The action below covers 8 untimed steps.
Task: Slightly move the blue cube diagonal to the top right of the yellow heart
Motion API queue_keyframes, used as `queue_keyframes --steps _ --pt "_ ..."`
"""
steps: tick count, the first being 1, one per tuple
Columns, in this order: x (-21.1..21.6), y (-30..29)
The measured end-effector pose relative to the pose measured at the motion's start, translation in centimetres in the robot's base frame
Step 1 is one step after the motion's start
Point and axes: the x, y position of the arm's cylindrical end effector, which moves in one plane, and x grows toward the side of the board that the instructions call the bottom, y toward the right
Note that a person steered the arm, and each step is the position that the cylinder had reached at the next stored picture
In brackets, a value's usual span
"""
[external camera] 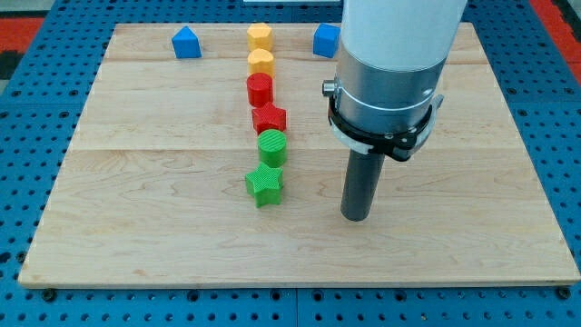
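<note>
Wooden board [163,227] sits on a blue perforated bench [27,136], light maple planks, seams running across the view.

Arm: white and grey body [390,64] comes down from the view's top right, ending in a dark rod [360,182]. My tip [355,217] rests on the board right of the block column, level with the green star, well apart from it. No gripper on this rig, so nothing is grasped or clamped; tip touches no block.

Blocks, one column near the middle, top to bottom:
- yellow hexagon [260,36] near the top edge
- yellow heart [261,61] just below it, nearly touching
- red cylinder [260,90]
- red star [270,118], offset slightly right
- green cylinder [271,146]
- green star [264,184], lowest

Blue cube [326,40] sits near the board's top edge, up and right of the yellow heart, about level with the yellow hexagon. Its right side is partly hidden behind the arm body. It is well above my tip.

Blue triangular block [186,43] sits near the top edge, left of the column, well apart from everything else.
</note>
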Motion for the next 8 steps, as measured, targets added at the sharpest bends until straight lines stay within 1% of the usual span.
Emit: queue_keyframes --steps 3,4,5,6,7,8 --pt "0.0 0.1" --pt "-0.3 -0.7" --pt "-0.7 -6.0" --pt "-1.8 -2.4" --pt "-5.0 2.3" --pt "-6.1 3.2"
